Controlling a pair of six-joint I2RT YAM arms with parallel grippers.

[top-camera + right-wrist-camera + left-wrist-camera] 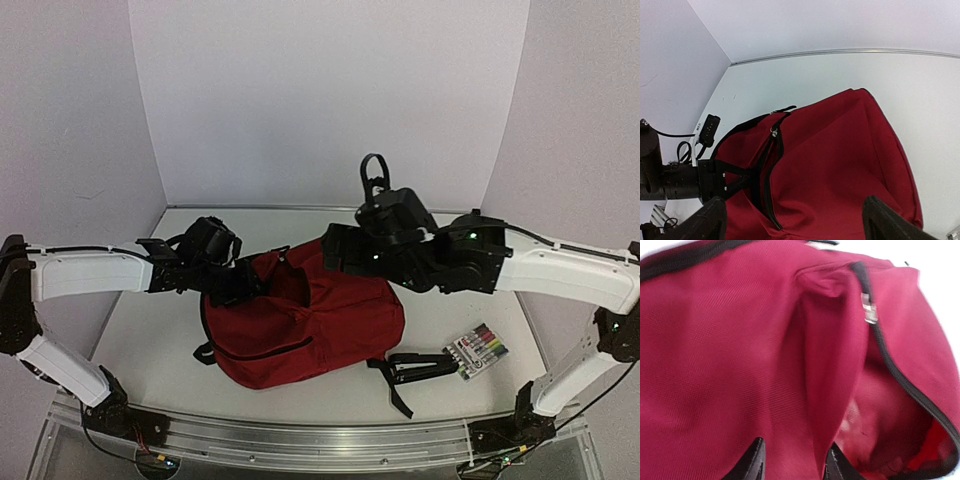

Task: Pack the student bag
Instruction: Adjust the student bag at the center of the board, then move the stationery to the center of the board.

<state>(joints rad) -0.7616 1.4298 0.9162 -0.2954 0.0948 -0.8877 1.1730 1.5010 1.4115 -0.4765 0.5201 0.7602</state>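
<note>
1. your student bag (310,325) lies at the middle of the table (140,330).
2. left gripper (795,462) straddles a bag fold; whether it pinches, i cannot tell.
3. right gripper (800,220) hangs wide open above it.

Markers (477,351) right of student bag (310,330)

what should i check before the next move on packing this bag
1. The main zip of the student bag open: ok, its inside shows.
2. The right gripper open and empty: ok, above the bag.
3. The left gripper free of the fabric: cannot tell, a fold lies between its fingers.
4. The marker pack packed: not ok, it lies on the table beside the bag.
5. The black strap clear of the marker pack: cannot tell, they nearly meet.
</note>
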